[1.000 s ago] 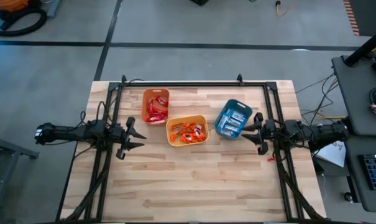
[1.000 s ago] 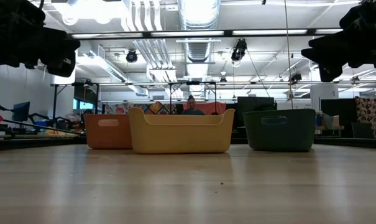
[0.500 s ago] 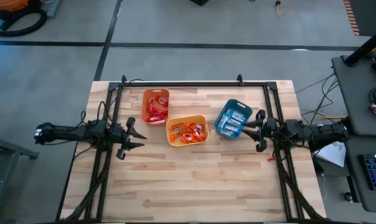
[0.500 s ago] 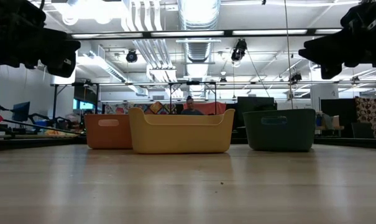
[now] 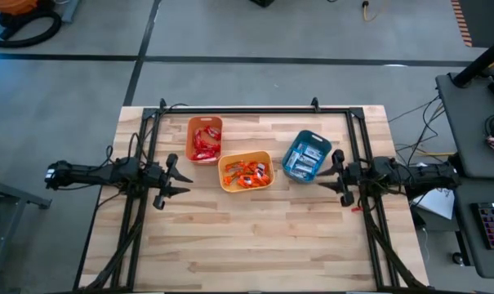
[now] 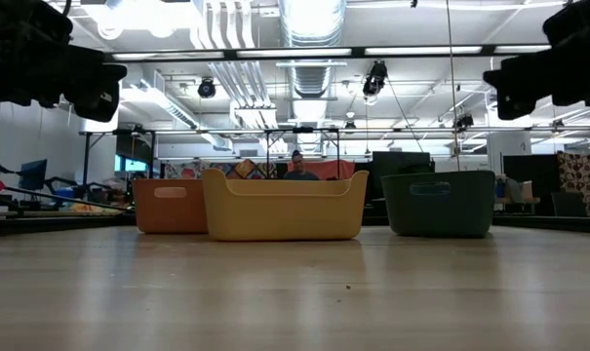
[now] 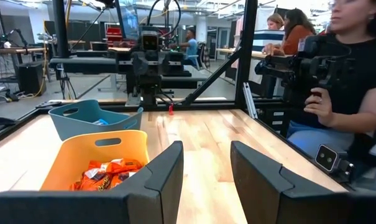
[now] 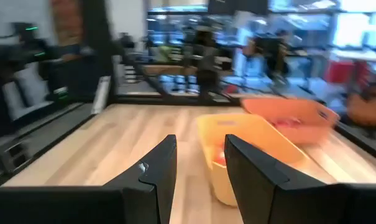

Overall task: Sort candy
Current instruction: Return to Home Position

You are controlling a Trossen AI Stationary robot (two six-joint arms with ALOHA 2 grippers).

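Both jaws apart, nothing held. Right gripper (image 5: 335,175) has backed off a touch toward its own table edge since a second ago, away from the teal bin (image 5: 314,136). Left gripper (image 5: 181,181) unchanged. Both arms reach in level from opposite sides, held above the tabletop, fingers pointing at the bins. Candy is all binned: red wrappers (image 5: 204,144) in the orange bin (image 5: 205,119), orange packets (image 5: 247,173) in the yellow bin (image 5: 222,176), blue-and-white bars (image 5: 308,160) in the teal bin.
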